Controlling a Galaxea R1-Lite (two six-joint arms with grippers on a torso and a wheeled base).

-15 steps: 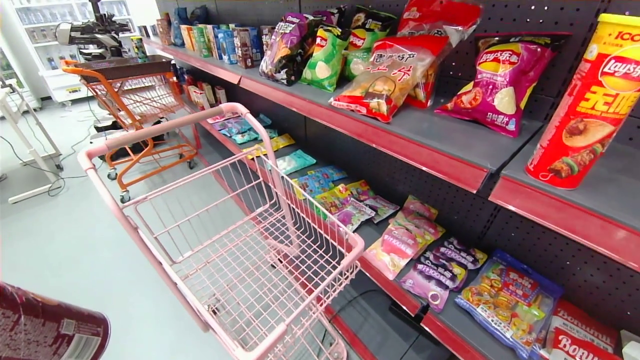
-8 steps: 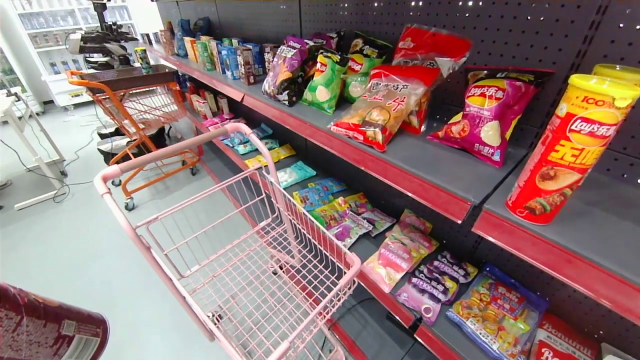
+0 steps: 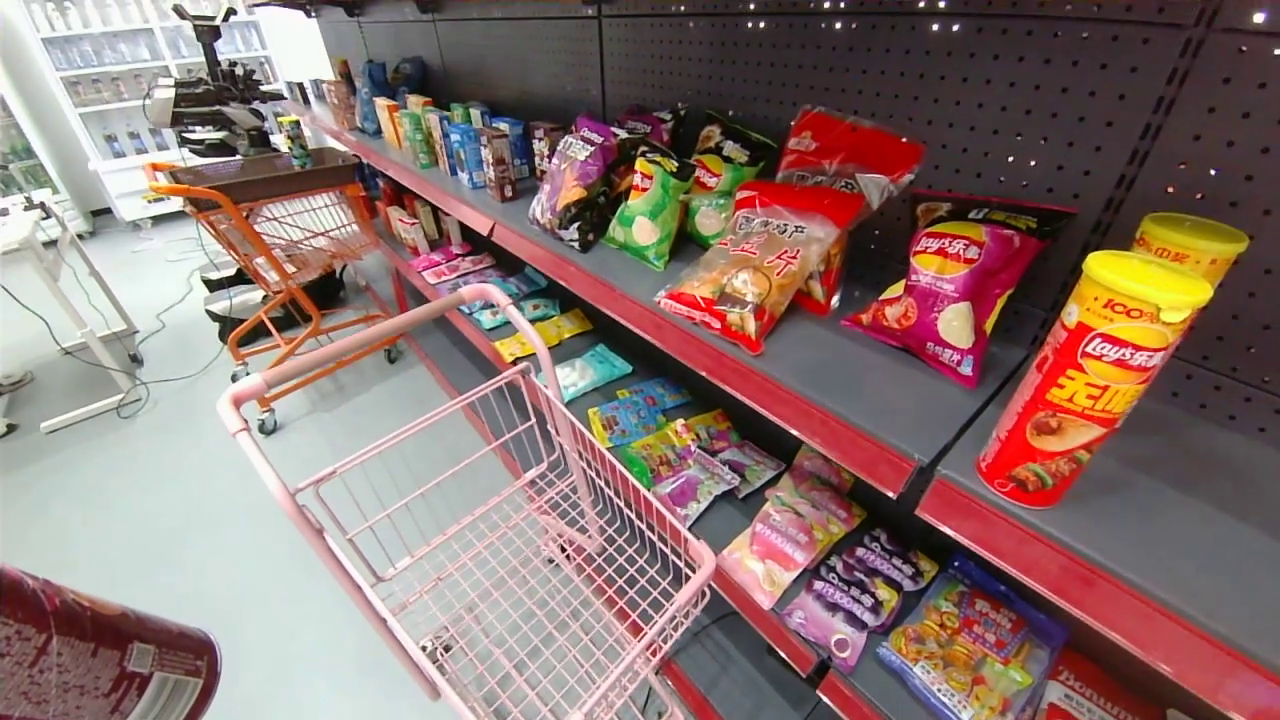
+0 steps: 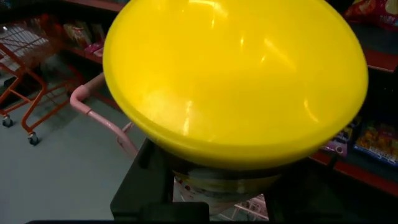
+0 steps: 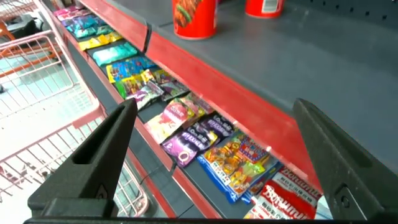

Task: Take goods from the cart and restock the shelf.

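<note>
Its gaze has swung toward the shelf (image 3: 880, 400). Left jaws clench the canister (image 3: 90, 650), right jaws released; placing looks next.

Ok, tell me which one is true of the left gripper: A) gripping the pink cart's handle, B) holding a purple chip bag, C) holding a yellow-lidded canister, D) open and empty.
C: the left gripper is clamped on the canister, whose yellow lid faces the wrist camera.
</note>
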